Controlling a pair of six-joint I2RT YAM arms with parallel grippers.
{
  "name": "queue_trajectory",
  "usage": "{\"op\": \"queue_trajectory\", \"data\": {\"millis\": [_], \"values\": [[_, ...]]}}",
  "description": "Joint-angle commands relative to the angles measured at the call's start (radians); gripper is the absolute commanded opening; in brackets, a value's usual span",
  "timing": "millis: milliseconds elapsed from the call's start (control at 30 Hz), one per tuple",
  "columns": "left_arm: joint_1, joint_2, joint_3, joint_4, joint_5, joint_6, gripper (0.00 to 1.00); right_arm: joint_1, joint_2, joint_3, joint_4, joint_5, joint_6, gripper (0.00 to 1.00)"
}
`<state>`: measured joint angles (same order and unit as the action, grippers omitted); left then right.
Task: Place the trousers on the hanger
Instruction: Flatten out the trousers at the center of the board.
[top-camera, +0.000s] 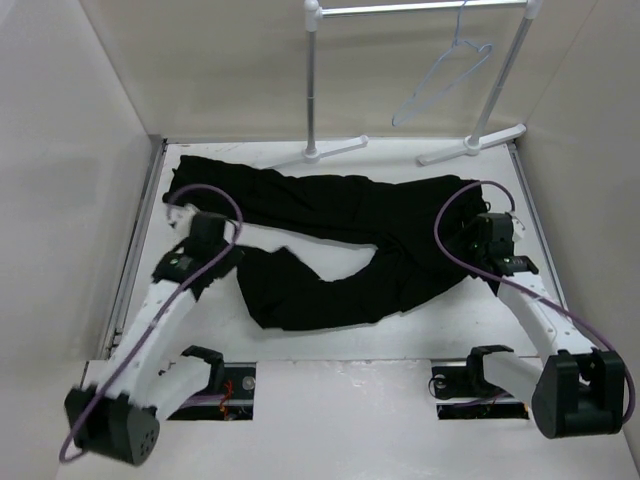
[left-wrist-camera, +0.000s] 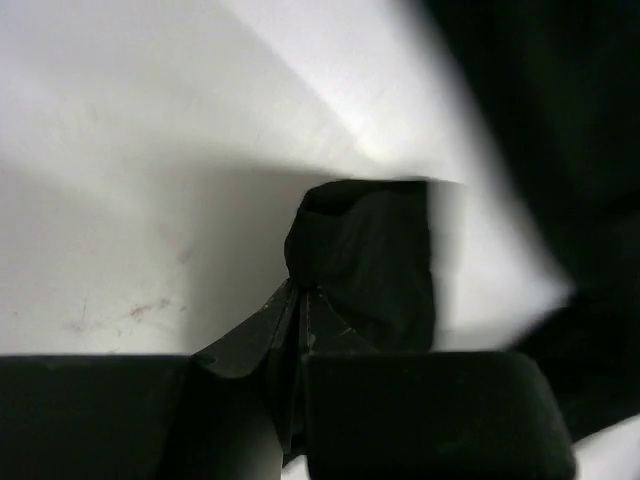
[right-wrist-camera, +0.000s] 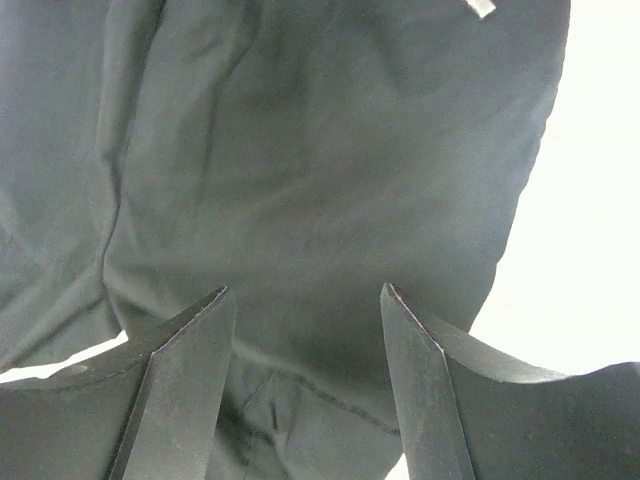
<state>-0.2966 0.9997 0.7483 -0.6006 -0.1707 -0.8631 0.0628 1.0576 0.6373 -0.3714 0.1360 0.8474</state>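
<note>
A: Top cam first. Where are the trousers (top-camera: 340, 235)?
B: Lying on the bench (top-camera: 330, 350), spread L to R across the middle. One leg curls back toward the near edge. The hanger (top-camera: 440, 80) is well apart from them. It's hooked on the rail of the white stand (top-camera: 312, 90) at the back and hangs tilted.
A: And the arms?
B: The left arm (top-camera: 160, 310) reaches the L end of the fabric, and the right arm (top-camera: 535, 305) reaches the R end. Each carries a purple cable (top-camera: 445, 215). Can't read either set of jaws from up there.
A: OK, left wrist cam?
B: The left jaws are clenched on a small bunched fold of the black cloth, pinched right btwn the tips. There's bare white bench to the L of the fold and more trouser fabric dark along the R side. It's blurry, but the fold is lifted off the surface.
A: Right wrist cam?
B: The right jaws are released. The two fingers (right-wrist-camera: 190, 380) are spread wide w/ nothing gripped. Wrinkled black cloth fills nearly the whole view under and ahead of them, w/ a seam running down the L part. A small pale tag (right-wrist-camera: 481, 8) sits at the top edge. The fabric's edge runs down the R side, w/ white bench beyond it.
</note>
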Motion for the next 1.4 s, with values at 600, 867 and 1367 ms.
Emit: {"op": "queue_trajectory", "data": {"millis": [600, 867, 1367], "values": [[0.109, -0.098, 0.518, -0.673, -0.395, -0.001, 0.02, -0.050, -0.094, -0.018, -0.008, -0.003, -0.005, 0.70], [0.358, 0.327, 0.483, -0.229, -0.380, 0.084, 0.00, -0.139, -0.117, 0.022, -0.050, 0.007, -0.050, 0.69], [0.547, 0.645, 0.667, -0.170, -0.260, 0.205, 0.32, -0.172, -0.183, -0.030, -0.097, 0.013, -0.062, 0.69]]}}
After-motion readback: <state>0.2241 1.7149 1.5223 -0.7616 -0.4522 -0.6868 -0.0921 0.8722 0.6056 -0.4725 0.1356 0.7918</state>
